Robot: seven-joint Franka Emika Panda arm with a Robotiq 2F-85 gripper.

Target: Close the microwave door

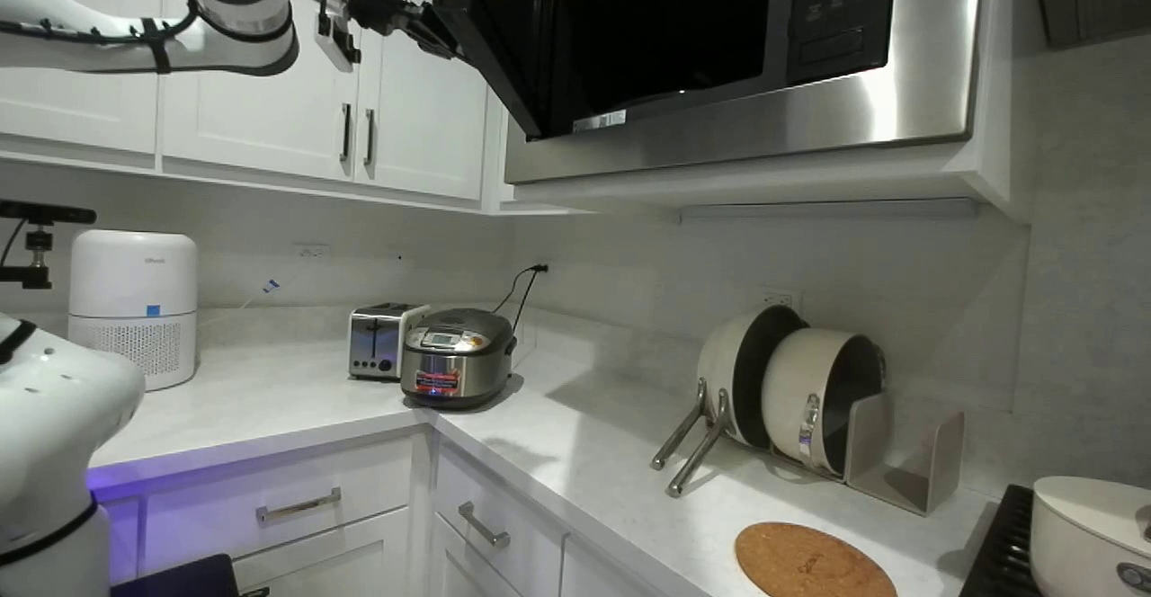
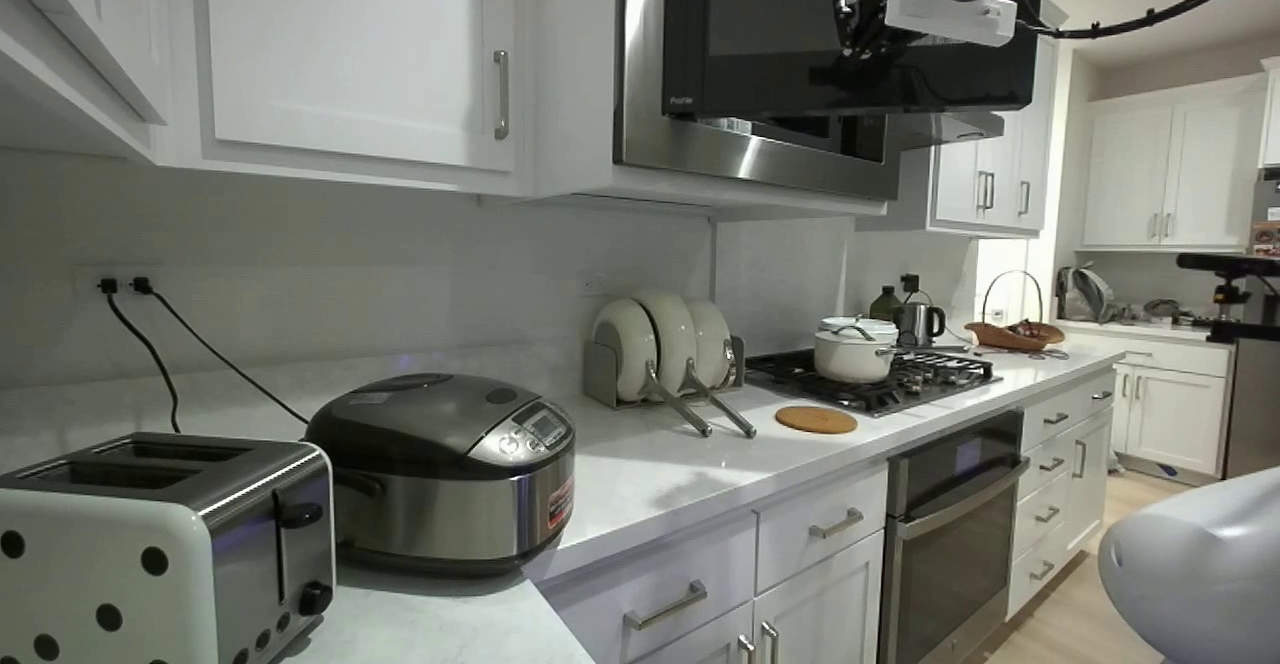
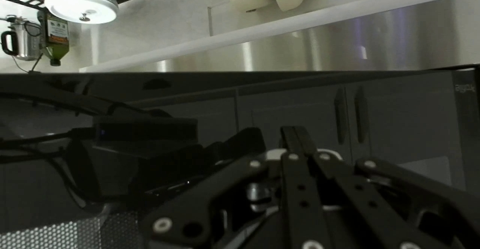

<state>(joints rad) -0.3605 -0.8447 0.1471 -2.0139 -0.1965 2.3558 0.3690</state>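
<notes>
The microwave door stands swung open from the steel microwave, so the dark interior shows. Its glossy black outer face shows in an exterior view and fills most of the wrist view, with the arm and cabinets mirrored in it. My gripper is on the outer side of the door, at or very near its face; I cannot tell if it touches. It also shows in front of the door in an exterior view. In the wrist view its fingertips are together with nothing between them.
White cabinets with bar handles stand behind the arm. Below are a rice cooker, a toaster, racked pans and a cork mat. A pot stands on the cooktop.
</notes>
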